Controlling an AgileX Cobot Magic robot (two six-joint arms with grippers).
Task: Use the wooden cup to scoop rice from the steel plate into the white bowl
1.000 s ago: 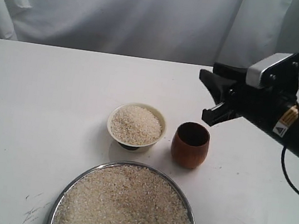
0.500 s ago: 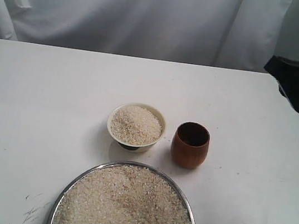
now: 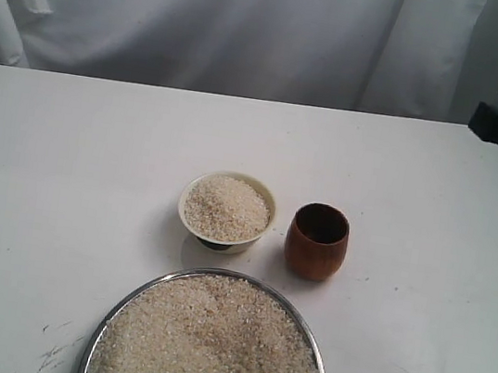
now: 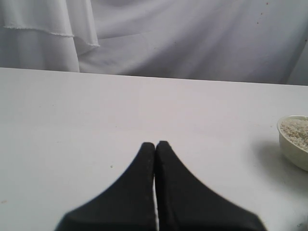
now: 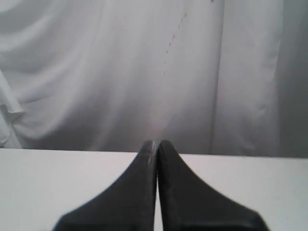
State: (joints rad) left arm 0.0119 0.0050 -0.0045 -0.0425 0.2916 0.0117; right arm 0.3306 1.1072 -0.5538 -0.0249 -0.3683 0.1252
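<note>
Rice (image 3: 210, 350) heaped in the steel plate (image 3: 100, 333) on the surface (image 3: 64, 168), more piled in the white bowl (image 3: 189, 224) just beyond it. Wooden cup (image 3: 315, 253) upright just right of the bowl, untouched. Left end effector (image 4: 155, 145) and right end effector (image 5: 156, 143) both pressed together, gripping nothing.

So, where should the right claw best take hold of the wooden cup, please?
Probably grip the wooden cup across its barrel body below the rim, from the side away from the white bowl: it stands upright with the bowl close beside it. The shut right claw must open first.
</note>
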